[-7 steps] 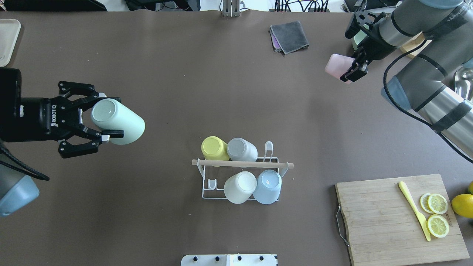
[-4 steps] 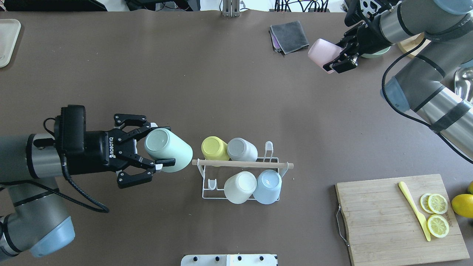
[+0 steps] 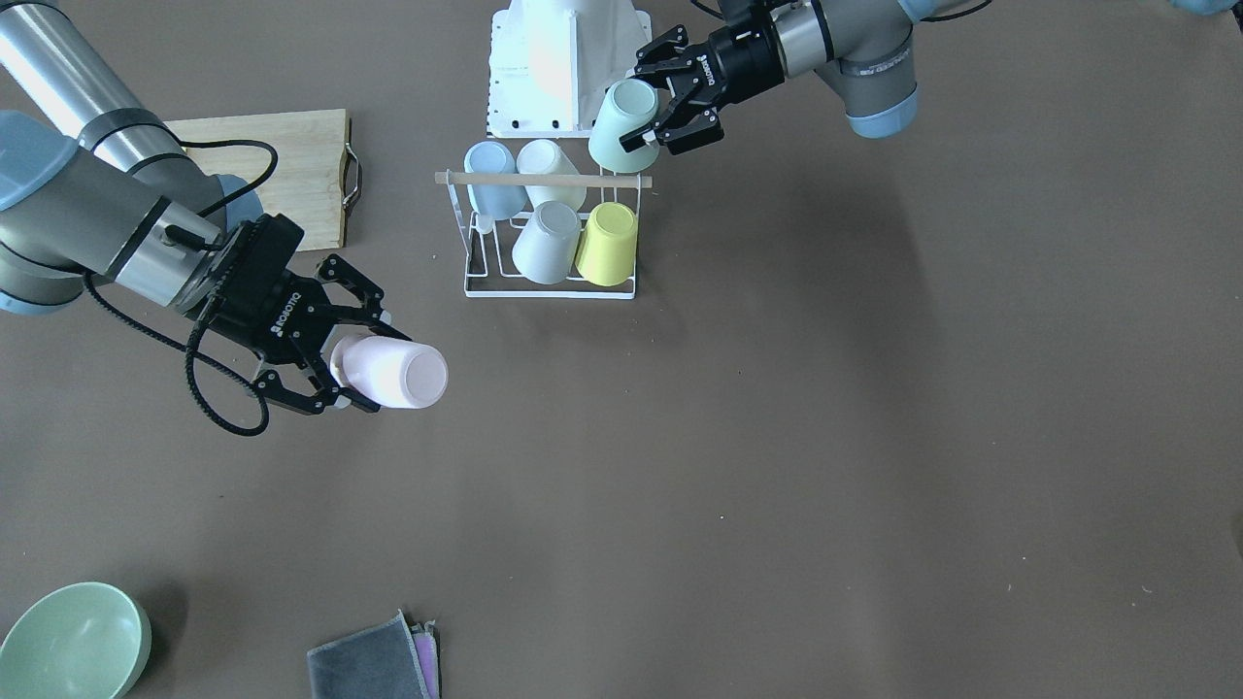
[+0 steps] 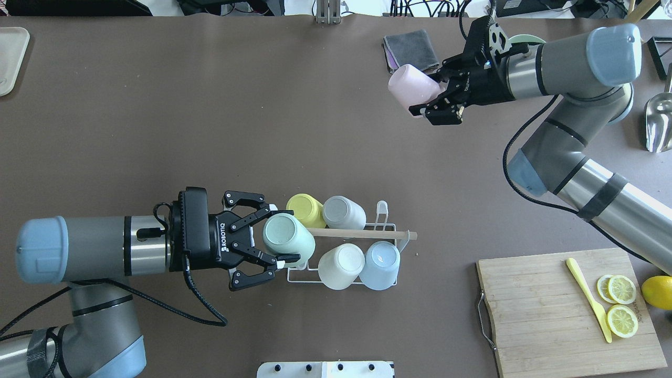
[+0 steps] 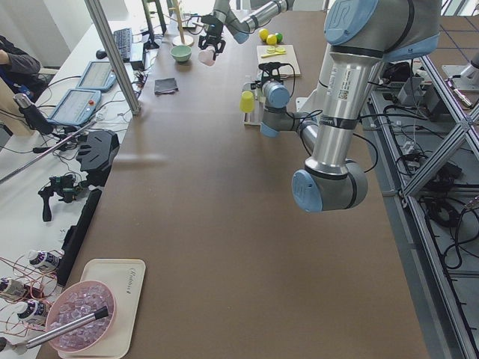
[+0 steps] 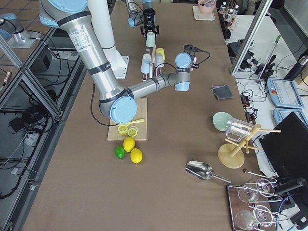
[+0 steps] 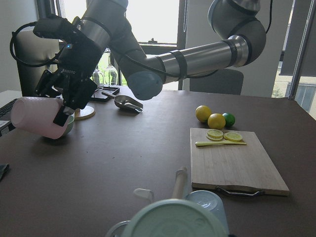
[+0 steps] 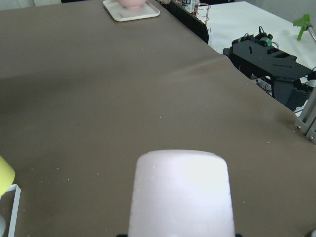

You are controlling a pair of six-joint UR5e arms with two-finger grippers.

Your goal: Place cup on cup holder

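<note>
So the mint green plastic cup (image 4: 290, 237) is pinched in the left gripper (image 4: 286, 235), one finger on each side of its wall. It's tipped over so its base faces the overhead camera. It sits right over the left end of the white wire cup holder (image 4: 301, 262) and covers that end of the light wooden rod (image 4: 367, 234) from above. Can't tell if it's touching the wire or hanging just over it.

Already on the holder, bottoms up, are a yellow cup (image 4: 304, 210) and a grey cup (image 4: 344, 212) side by side in the far row. A white cup (image 4: 341, 266) and a light blue cup (image 4: 379, 265) are side by side in the near row.

Way over at the far right, the right gripper (image 3: 367, 361) is clamped on a pale pink plastic cup (image 3: 398, 374). That cup is held on its side up in the air, well apart from the holder. Just beside it in the overhead view is a folded dark grey cloth (image 4: 412, 50).

On the near right of the brown table (image 4: 210, 115) there's a wooden cutting board (image 4: 541, 315) with a yellow plastic knife (image 4: 588, 299) and lemon slices (image 4: 622, 321) on it. A whole lemon (image 4: 657, 292) sits just off its edge.
</note>
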